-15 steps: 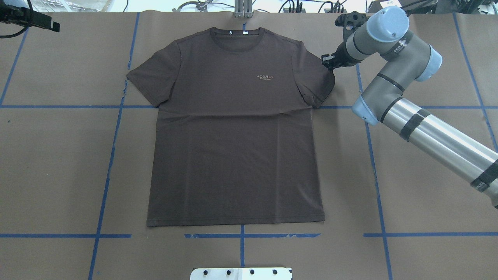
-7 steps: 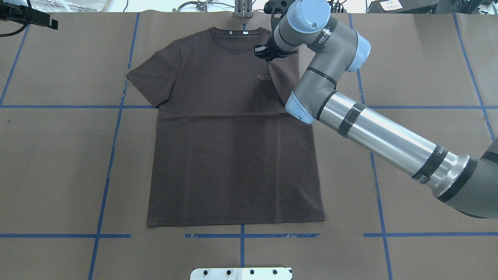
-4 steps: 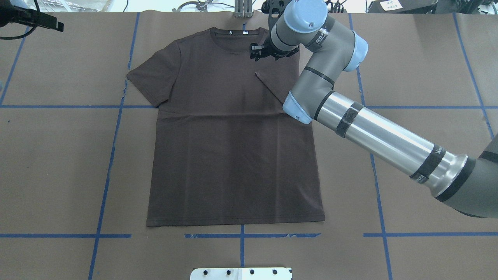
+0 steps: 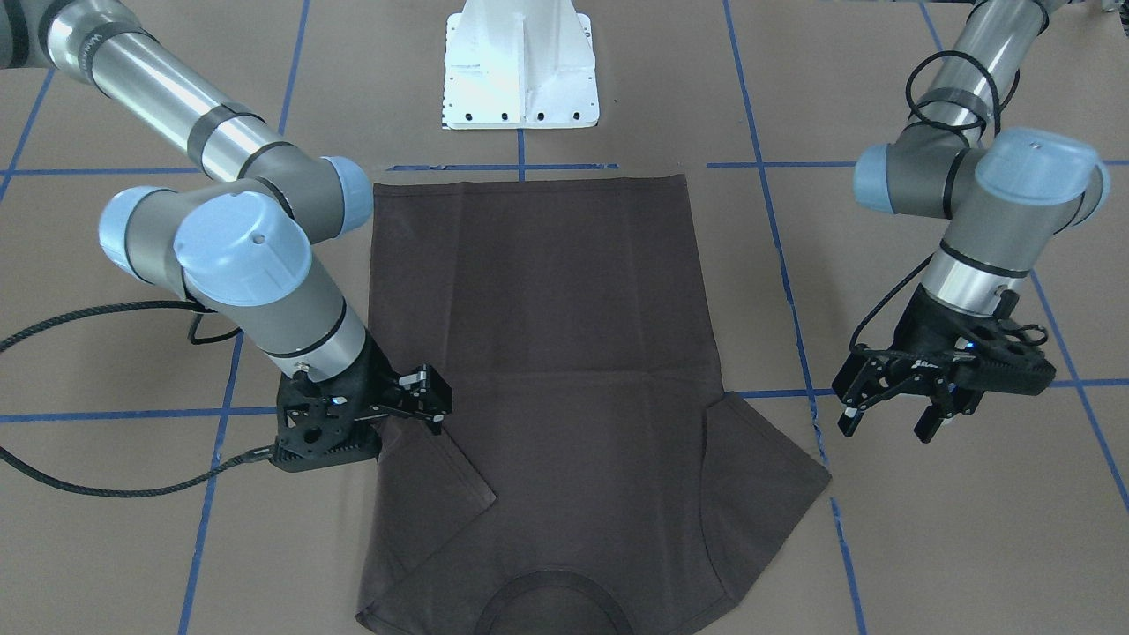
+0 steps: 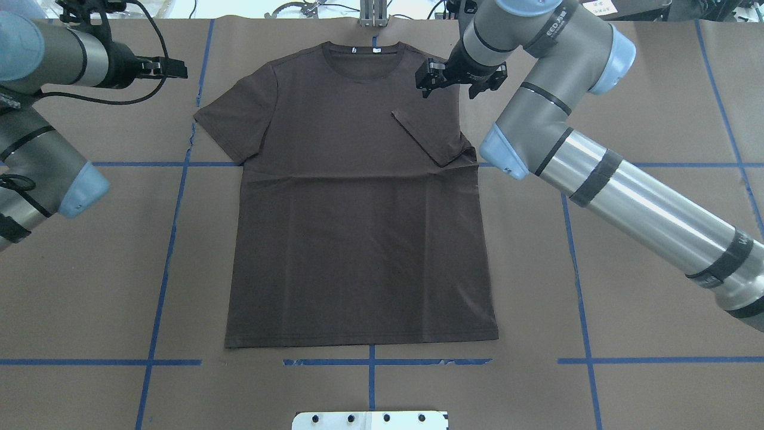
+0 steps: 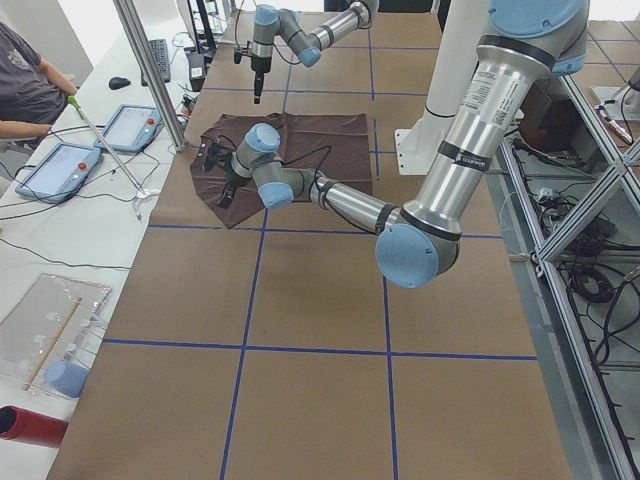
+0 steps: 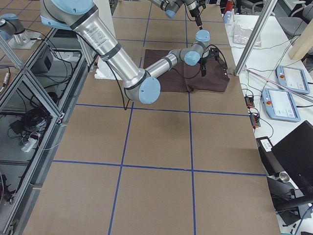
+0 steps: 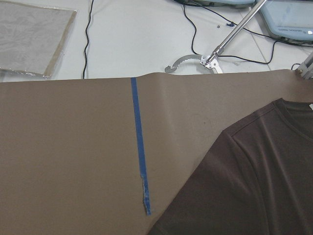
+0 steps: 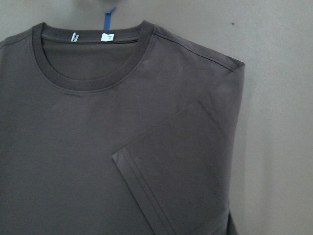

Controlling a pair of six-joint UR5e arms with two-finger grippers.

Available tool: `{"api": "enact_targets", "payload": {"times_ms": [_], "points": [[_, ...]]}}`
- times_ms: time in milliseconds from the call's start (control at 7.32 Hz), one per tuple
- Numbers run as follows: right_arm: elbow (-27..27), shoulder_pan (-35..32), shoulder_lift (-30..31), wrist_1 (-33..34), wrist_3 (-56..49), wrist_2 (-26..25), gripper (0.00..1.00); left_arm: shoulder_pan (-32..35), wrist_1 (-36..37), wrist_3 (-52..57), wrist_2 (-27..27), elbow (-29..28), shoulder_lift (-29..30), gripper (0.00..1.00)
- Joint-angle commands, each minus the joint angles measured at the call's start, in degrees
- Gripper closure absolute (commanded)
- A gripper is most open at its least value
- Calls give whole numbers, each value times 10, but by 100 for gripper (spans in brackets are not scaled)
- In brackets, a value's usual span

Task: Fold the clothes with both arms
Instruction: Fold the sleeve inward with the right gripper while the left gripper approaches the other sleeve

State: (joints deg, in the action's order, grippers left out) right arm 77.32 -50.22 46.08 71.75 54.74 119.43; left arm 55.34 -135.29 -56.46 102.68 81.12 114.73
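The dark brown T-shirt (image 5: 358,227) lies flat, front up, collar at the far edge; it also shows in the front view (image 4: 564,291). Its right-side sleeve (image 5: 427,128) is folded inward over the chest and hides the logo, as the right wrist view (image 9: 186,161) shows. The other sleeve (image 5: 233,119) lies spread out. My right gripper (image 5: 458,82) hangs open and empty just above that shoulder (image 4: 430,397). My left gripper (image 5: 173,67) is open and empty over bare paper beside the spread sleeve (image 4: 886,422). White neck tags (image 9: 106,37) show inside the collar.
Brown paper with blue tape lines (image 5: 173,227) covers the table. The white pedestal base (image 4: 520,70) stands at the near edge by the shirt hem. A metal post (image 5: 373,12) and two teach pendants (image 6: 60,165) lie beyond the far edge.
My right gripper carried the sleeve inward over the chest, let it go, and has moved back toward the right. My left arm has swung in from the far left corner toward the other sleeve.
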Motion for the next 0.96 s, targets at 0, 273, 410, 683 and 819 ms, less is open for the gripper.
{"api": "enact_targets", "payload": {"times_ms": [0, 273, 410, 683, 819], "points": [[73, -18, 60, 20, -7, 35, 0, -21, -32, -29, -76, -78, 23, 0], [73, -18, 60, 19, -7, 33, 0, -62, -56, -76, -123, -122, 37, 0], [71, -17, 60, 19, -7, 29, 0, -77, -75, -81, -143, -148, 41, 0], [68, -16, 60, 18, -7, 26, 0, -88, -75, -81, -152, -157, 44, 2], [67, -16, 60, 17, -7, 26, 0, -92, -75, -81, -153, -159, 44, 3]]}}
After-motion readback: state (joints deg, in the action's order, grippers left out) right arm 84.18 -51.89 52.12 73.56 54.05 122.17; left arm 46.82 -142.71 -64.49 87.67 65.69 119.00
